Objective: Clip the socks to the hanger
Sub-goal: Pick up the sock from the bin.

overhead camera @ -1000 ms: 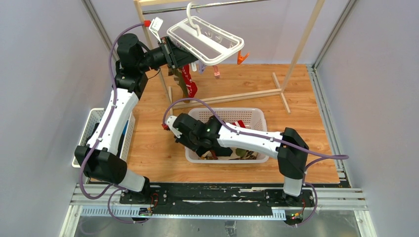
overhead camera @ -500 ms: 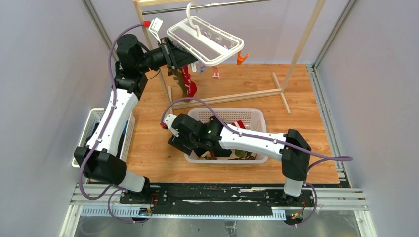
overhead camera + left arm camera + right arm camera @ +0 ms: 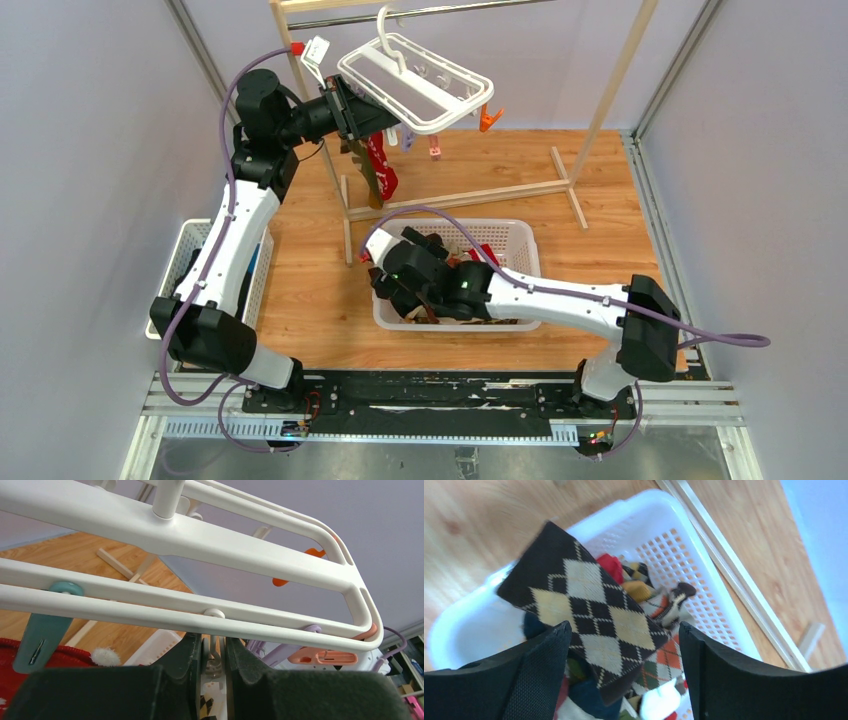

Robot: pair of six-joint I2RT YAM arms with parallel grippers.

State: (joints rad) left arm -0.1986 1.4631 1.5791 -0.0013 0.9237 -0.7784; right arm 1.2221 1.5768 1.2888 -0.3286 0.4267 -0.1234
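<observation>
Up by the wooden rack (image 3: 460, 196), the left gripper (image 3: 214, 647) was pressed nearly together, pinching a small clip (image 3: 213, 666) under the near rail of the hanger (image 3: 210, 542). It hung tilted from the rack's bar, and a red sock (image 3: 381, 165) dangled from it. Lower down, the right gripper (image 3: 624, 630) was spread wide over the white basket (image 3: 500, 223), with an argyle sock (image 3: 589, 610) in the gap; can't tell if it was gripped. More socks (image 3: 649, 597) lay in the basket.
</observation>
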